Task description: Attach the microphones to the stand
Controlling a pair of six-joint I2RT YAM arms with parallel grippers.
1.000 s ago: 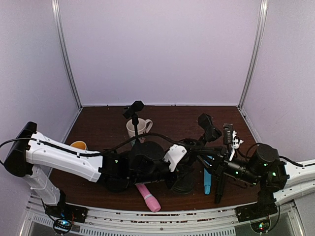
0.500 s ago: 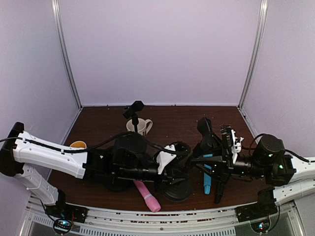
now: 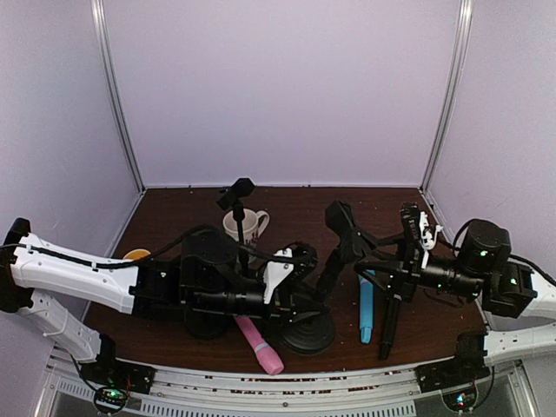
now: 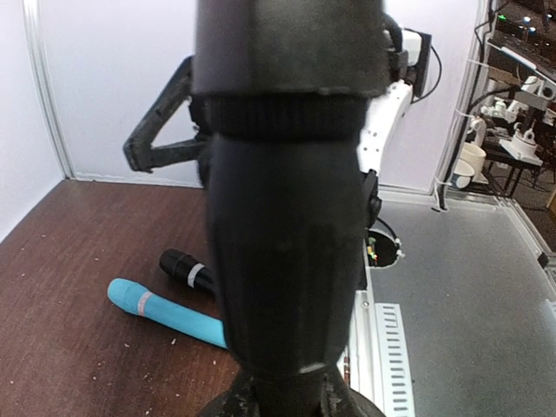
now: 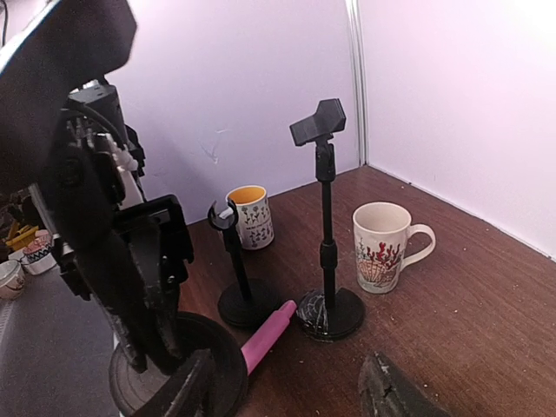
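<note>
Pink microphone (image 3: 261, 346) flat on the table (image 3: 174, 228), just beside the base of the stand (image 3: 308, 330). Left gripper (image 3: 306, 280) clamped shut on that stand's pole. Light blue microphone (image 3: 366, 308) and black microphone (image 3: 387, 334) loose further right; right gripper (image 5: 287, 395) parted, empty. Could topple the stand onto the pink one through a slipping clamp.

Microphone (image 3: 261, 347) just left of stand (image 3: 306, 331)

A white mug (image 3: 246, 224) with a red pattern stands upright on the brown table (image 3: 304, 204) — a second mug (image 3: 137, 255), yellow inside, sits well to its left, nearer the front.
</note>
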